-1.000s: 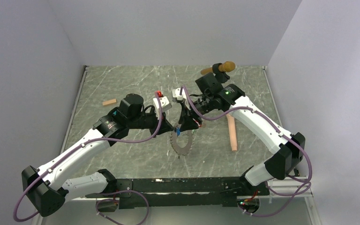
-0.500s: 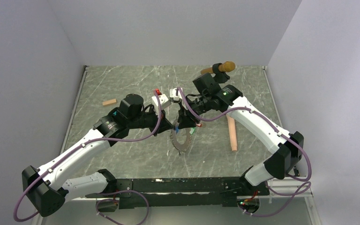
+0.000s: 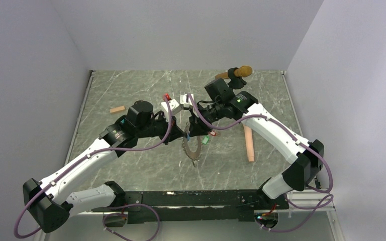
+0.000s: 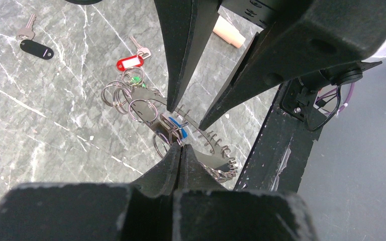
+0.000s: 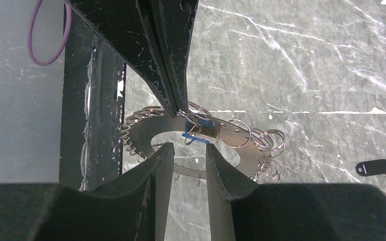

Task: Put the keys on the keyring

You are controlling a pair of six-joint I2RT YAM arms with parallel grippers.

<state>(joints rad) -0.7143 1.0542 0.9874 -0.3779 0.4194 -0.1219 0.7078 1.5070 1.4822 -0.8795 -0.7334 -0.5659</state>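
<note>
Both pairs of jaws are found at the keyring point(image 5: 143, 134), a toothed metal crescent hung with split rings. The left gripper point(image 4: 180, 148) is seen pressed shut on one ring beside the blue-tagged key point(image 4: 177, 126). The right gripper point(image 5: 188, 146) is held narrowly apart, its tips set astride the crescent's edge with nothing clamped. The green-tagged key point(image 4: 136, 80) is glimpsed among the rings. The red-tagged key point(image 4: 130, 63) is laid just beyond on the worktop point(image 4: 40, 125), and a black-tagged key point(image 4: 36, 48) farther off.
</note>
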